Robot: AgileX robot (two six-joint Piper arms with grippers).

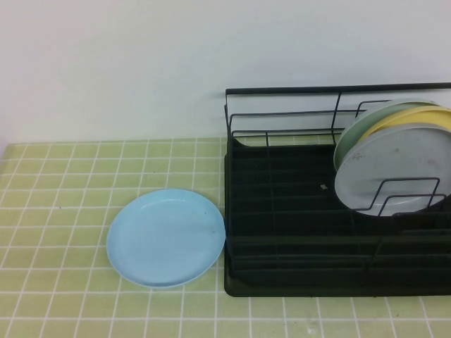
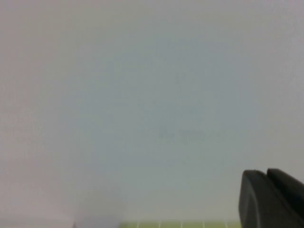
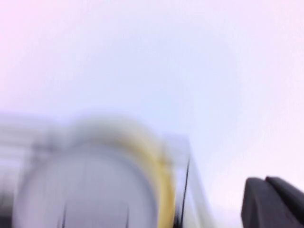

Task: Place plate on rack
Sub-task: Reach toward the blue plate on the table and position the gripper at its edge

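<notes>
High view showed you the blue plate [image 1: 166, 238] lying flat on the green tiled worktop [image 1: 56, 211], around the middle of its visible depth, with its rim just beside the left side of the black rack [image 1: 282, 211]. A grey plate [image 1: 394, 169], a yellow plate [image 1: 423, 118] and a green plate [image 1: 366, 120] stood upright at the rack's right end. Only the wrist views showed you the grippers. The left gripper [image 2: 266, 175] faced the white wall [image 2: 142, 95] above a strip of worktop, fingers closed together and holding nothing. The right gripper [image 3: 265, 180], likewise closed and empty, faced the blurred grey and yellow plates.
</notes>
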